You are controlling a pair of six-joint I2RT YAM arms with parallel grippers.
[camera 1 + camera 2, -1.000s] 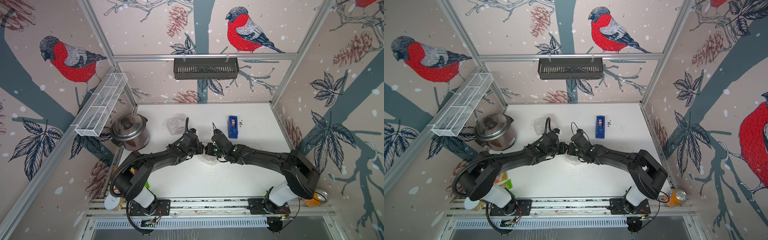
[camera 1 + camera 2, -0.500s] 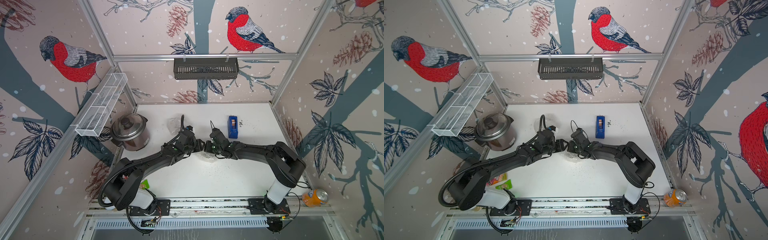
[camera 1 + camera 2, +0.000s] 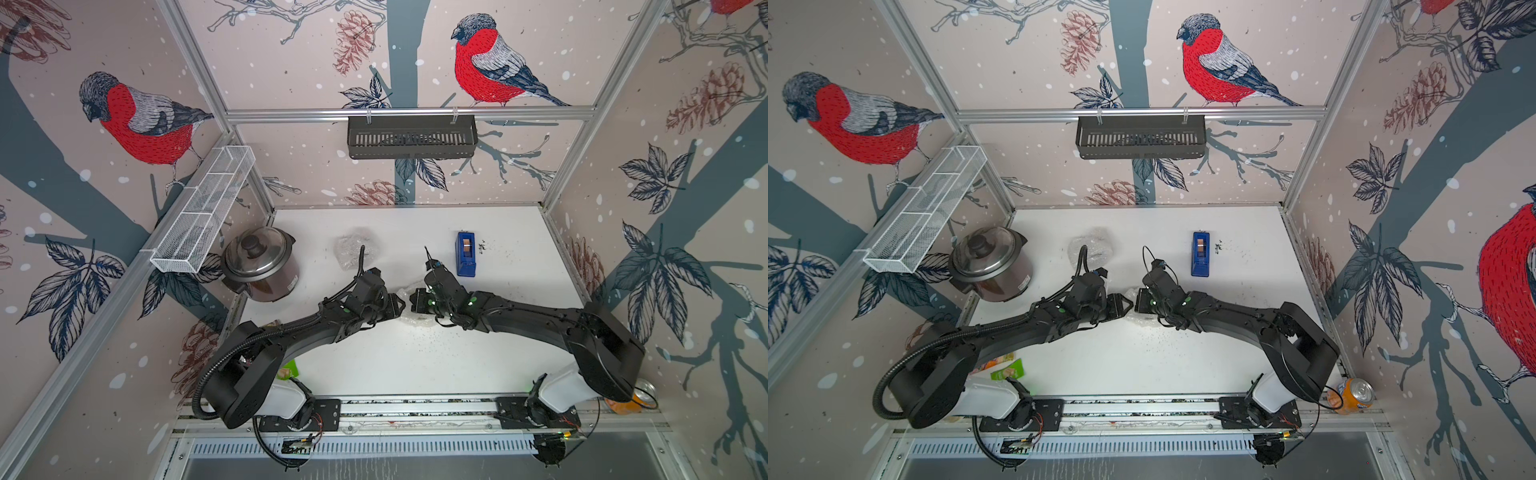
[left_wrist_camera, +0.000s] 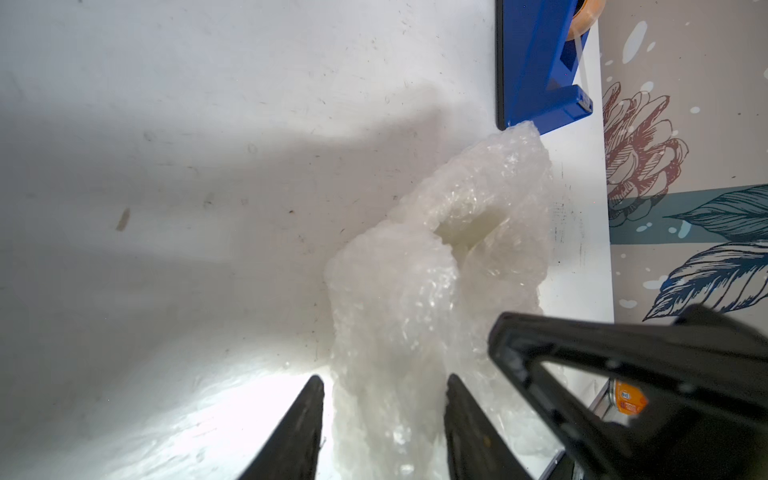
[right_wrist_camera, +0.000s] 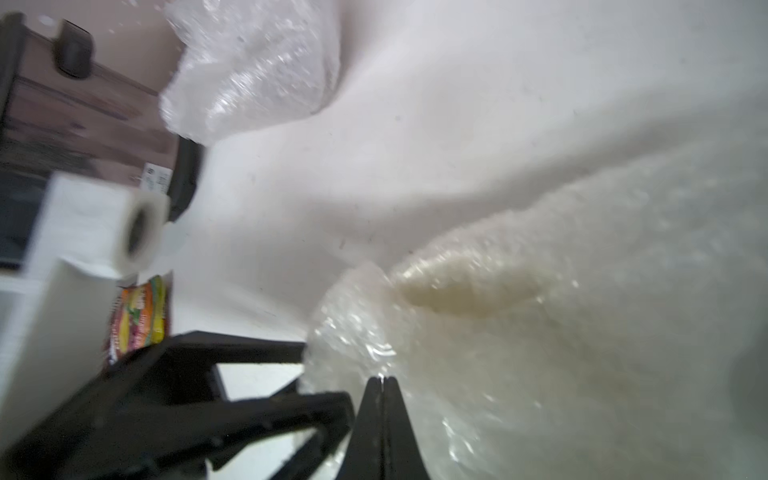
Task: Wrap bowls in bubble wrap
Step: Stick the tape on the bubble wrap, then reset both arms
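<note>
Mid-table, my left gripper [image 4: 384,415] straddles the bubble wrap [image 4: 415,299], its fingers part-spread with a sliver of gap on one side. My right gripper [image 5: 380,384] meets the same bundle with its tips pressed together; I cannot tell whether film is pinched. A cream bowl [image 4: 467,224] sits inside. Beyond lie a second wrapped bundle [image 3: 355,247] and a blue tape dispenser [image 3: 465,254].
</note>
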